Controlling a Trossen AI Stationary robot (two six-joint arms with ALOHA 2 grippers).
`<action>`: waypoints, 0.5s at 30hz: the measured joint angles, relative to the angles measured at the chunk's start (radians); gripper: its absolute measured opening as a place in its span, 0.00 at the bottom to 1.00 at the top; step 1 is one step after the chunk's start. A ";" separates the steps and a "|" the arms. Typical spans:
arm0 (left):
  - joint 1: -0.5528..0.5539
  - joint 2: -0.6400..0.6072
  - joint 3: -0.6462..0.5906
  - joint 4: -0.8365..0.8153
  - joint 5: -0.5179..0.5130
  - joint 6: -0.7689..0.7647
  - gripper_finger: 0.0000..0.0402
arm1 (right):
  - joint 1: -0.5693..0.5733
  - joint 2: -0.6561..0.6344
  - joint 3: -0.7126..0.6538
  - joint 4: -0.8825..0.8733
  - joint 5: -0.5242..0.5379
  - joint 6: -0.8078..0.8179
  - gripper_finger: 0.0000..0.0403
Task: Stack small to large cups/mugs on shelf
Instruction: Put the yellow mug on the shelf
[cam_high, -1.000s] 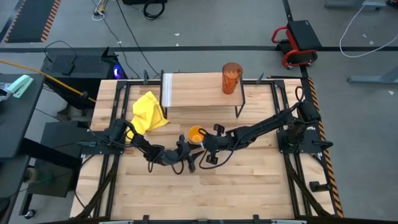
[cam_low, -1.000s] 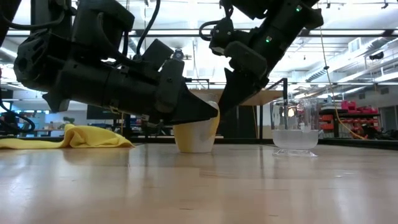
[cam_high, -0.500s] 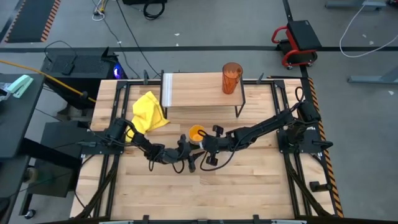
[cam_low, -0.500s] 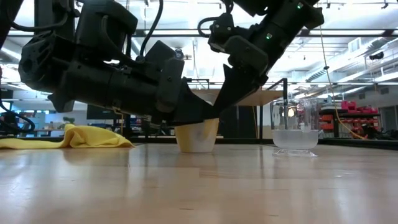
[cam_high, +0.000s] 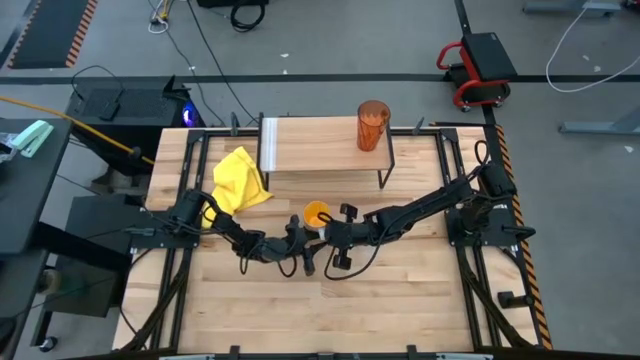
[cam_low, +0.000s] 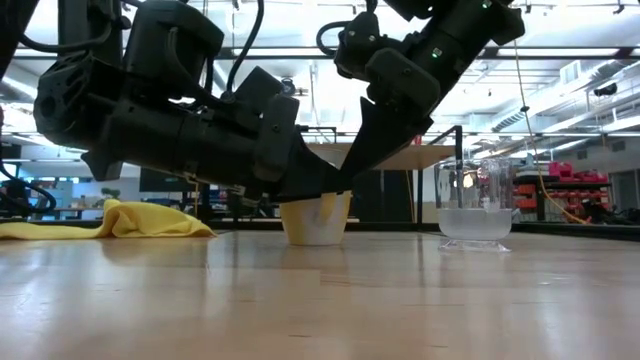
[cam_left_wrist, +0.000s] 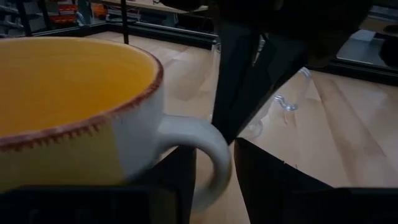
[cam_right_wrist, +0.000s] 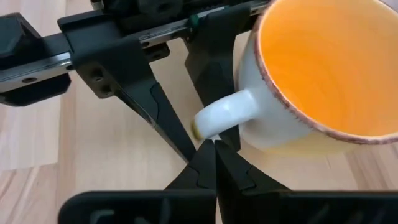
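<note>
2 grippers at mug (cam_high: 315, 213) handle | left gripper (cam_right_wrist: 186, 134) spread | right gripper (cam_right_wrist: 216, 163) pressed together | cloth (cam_high: 239, 181) nearby

A grey concrete floor (cam_high: 330, 45) with trailing black cables (cam_high: 215, 55) surrounds the wooden counter (cam_high: 400, 300), a red cart (cam_high: 478, 62) beyond, ceiling lights (cam_low: 560, 8) overhead.

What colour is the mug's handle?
White, on the orange mug; the handle shows best in the right wrist view.
</note>
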 joint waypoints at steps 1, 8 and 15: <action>-0.001 0.000 0.000 0.000 0.000 0.000 0.28 | 0.004 0.000 0.000 0.000 0.001 -0.003 0.00; 0.000 0.000 0.000 -0.002 0.001 0.000 0.25 | 0.009 0.000 0.000 0.002 0.001 -0.006 0.00; 0.000 0.000 0.000 -0.003 -0.002 -0.006 0.18 | 0.025 -0.038 0.000 -0.076 0.018 -0.006 0.00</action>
